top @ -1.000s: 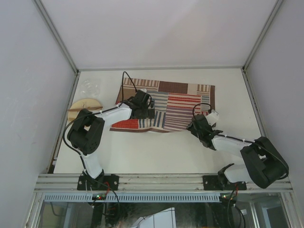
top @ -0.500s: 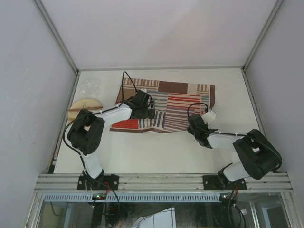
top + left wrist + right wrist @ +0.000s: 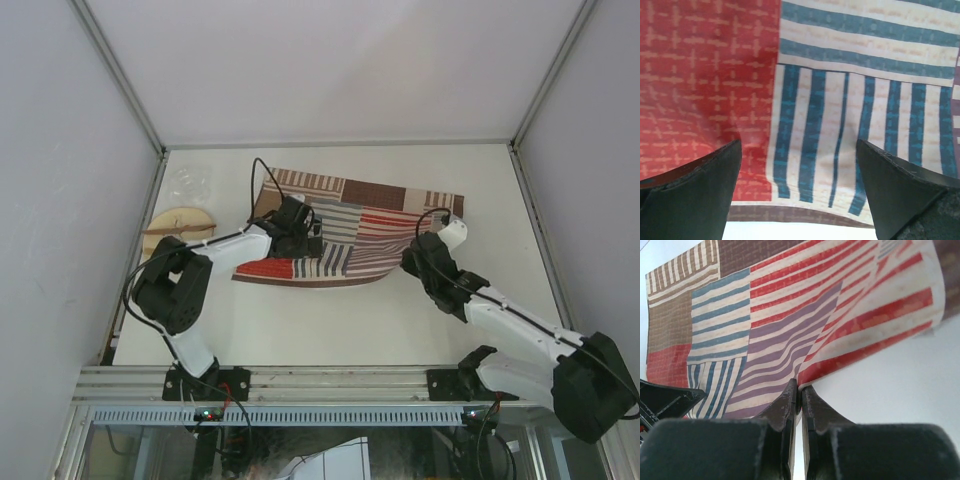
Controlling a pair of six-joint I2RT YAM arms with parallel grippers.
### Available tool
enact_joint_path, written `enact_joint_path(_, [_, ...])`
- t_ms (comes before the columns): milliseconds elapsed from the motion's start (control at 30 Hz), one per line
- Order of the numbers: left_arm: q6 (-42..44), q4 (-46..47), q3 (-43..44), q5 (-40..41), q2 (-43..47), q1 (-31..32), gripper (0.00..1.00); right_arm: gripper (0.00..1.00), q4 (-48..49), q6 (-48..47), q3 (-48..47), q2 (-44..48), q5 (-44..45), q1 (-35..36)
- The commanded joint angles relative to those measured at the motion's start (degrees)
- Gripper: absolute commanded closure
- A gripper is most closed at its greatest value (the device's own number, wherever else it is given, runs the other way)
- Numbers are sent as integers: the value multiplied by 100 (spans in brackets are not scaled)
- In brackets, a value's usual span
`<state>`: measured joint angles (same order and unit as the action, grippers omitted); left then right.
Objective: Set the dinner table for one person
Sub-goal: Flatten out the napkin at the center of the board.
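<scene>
Nearest, the white desk (image 3: 330,325) runs from the arm bases out to the far wall, filling the floor of the enclosure. A little further out, the right fingers (image 3: 788,405) are pressed together on the near hem of the striped placemat (image 3: 350,235). They pinch it at its right end, so that side of the cloth rises off the desk and ripples. To the left, the left fingers (image 3: 705,190) are spread as wide as they go over the red and blue-striped patches just inside the near hem. They hold nothing, and I cannot tell whether they touch the cloth. The placemat lies across the middle of the desk, skewed and not yet flat.

I judge the task barely begun: the mat is being placed, and nothing stands on it, no plate, glass or cutlery. Beyond, by the far left rail, a round wooden piece (image 3: 180,222) and something clear (image 3: 188,182) sit apart from the mat. Both are too small to name, and the wooden one is partly behind the left arm.
</scene>
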<state>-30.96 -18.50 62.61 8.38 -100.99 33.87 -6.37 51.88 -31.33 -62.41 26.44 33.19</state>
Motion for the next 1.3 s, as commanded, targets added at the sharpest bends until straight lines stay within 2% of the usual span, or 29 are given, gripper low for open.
enact_joint_path(0, [-154, 50, -356, -135, 492, 64, 0, 97, -410, -314, -189, 499, 167, 9])
enact_joint_path(167, [-257, 48, -585, -223, 734, 123, 0, 94, -458, -611, -463, 359, -98, -107])
enact_joint_path(233, [-264, 48, -594, -225, 772, 150, 0, 83, -395, -786, -618, -4, -333, -216])
enact_joint_path(333, [-233, 43, -535, -241, 732, 161, 0, 61, -294, -959, -837, -578, -838, -431])
enact_joint_path(433, [-194, 25, -487, -232, 672, 164, 0, 48, -265, -1085, -1010, -907, -937, -489])
enact_joint_path(633, [-146, 37, -380, -289, 512, 164, 0, 42, -411, -1454, -1343, -884, -1025, -920])
enact_joint_path(800, [-123, 48, -283, -360, 388, 164, 0, 41, -462, -1735, -2043, -969, -1135, -1452])
enact_joint_path(967, [-89, 8, -183, -376, 327, 164, 0, 41, -567, -1909, -2539, -1308, -995, -1578])
enact_joint_path(1100, [-51, -20, -135, -360, 278, 164, 0, 42, -800, -1792, -2351, -1336, -1006, -1425])
enact_joint_path(1267, [-15, 6, -77, -431, 119, 169, 0, 42, -751, -1529, -1640, -836, -889, -925])
